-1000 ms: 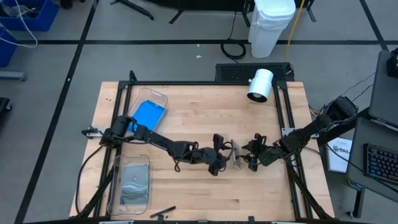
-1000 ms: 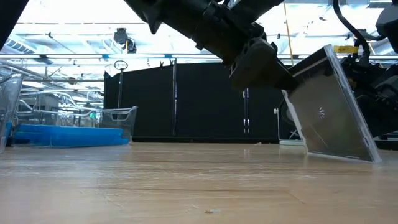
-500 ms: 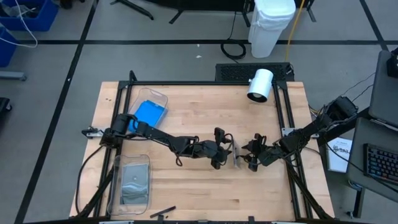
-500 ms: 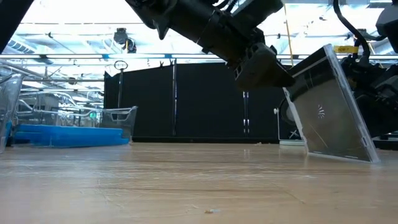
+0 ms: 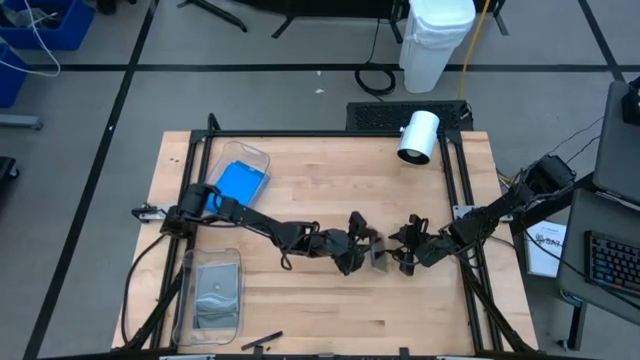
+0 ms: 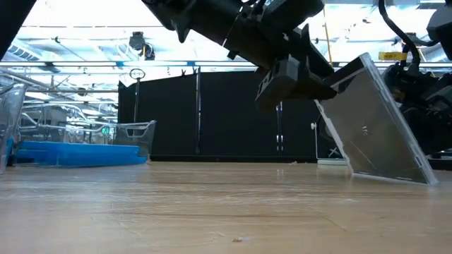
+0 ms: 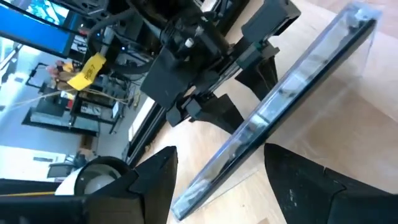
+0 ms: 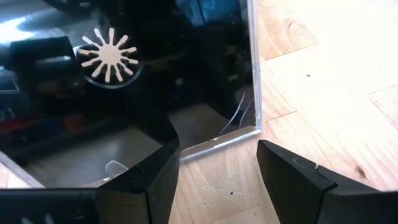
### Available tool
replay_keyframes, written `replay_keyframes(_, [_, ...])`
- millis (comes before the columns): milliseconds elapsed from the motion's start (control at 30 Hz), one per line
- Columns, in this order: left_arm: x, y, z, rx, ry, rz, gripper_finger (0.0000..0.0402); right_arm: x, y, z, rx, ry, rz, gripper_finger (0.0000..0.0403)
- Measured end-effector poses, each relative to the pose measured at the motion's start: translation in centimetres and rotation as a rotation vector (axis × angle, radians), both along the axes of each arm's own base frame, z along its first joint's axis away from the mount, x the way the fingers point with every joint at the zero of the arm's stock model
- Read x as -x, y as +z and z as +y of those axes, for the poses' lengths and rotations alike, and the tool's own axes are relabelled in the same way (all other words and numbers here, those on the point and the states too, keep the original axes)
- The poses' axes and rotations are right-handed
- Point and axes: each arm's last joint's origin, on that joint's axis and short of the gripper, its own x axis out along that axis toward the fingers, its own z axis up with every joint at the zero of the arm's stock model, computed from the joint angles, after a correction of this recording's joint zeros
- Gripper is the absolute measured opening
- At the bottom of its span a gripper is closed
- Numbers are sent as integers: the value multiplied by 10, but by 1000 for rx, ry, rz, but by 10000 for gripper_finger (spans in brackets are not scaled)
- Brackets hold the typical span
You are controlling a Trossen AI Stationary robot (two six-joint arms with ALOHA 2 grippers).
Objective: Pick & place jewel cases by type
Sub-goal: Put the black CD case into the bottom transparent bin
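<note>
Pale butcher-block wood forms the counter (image 5: 330, 180), with two clear bins at its left edge: the upper bin (image 5: 237, 175) holds blue jewel cases (image 5: 240, 182), the lower bin (image 5: 210, 297) grey ones. Right of the frame's centre, a clear jewel case (image 6: 374, 120) stands tilted on its lower edge, propped between the two arms. The left end effector (image 5: 366, 249) has its fingers spread open, one either side of the case's upper edge, not yet closed on it in the left wrist view. The right end effector (image 5: 401, 257) sits just behind the case with its fingers also apart, the case's lower corner lying between them in the right wrist view. Such a case is probably light, rigid, slick and brittle at the hinge; pinching across its thin faces near mid-edge seems safest, with modest force, since it could skid on the wood or crack.
</note>
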Motion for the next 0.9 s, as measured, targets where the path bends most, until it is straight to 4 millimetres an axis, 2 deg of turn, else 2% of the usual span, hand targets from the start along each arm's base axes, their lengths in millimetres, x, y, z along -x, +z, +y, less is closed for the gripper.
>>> replay_keyframes(133, [-1, 0, 4, -52, -12, 15, 243, 0, 0, 0, 0, 0, 0, 210])
replay_keyframes(700, [0, -3, 5, -485, -187, 126, 243, 0, 0, 0, 3, 2, 1, 210])
replay_keyframes(900, [1, -3, 4, -485, -189, 131, 243, 0, 0, 0, 3, 2, 1, 210])
